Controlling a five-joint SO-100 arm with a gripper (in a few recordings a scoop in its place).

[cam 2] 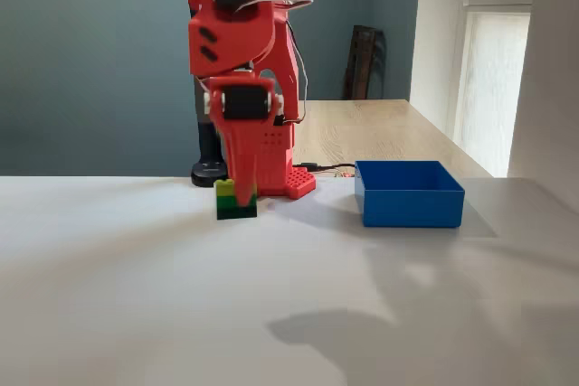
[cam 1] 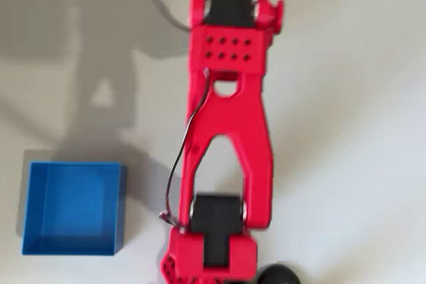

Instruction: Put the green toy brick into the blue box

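In the overhead view the red arm [cam 1: 229, 131] stretches down the middle of the white table [cam 1: 353, 164], and the blue box [cam 1: 73, 207] sits near the table's lower-left edge, well apart from the arm — its flat bottom bare, nothing inside. In the fixed view the gripper [cam 2: 241, 194] points straight down with the green toy brick [cam 2: 234, 201] at its jaws, left of the box and apart from it — a red finger overlaps the brick, but I cannot tell whether the jaws grip it.
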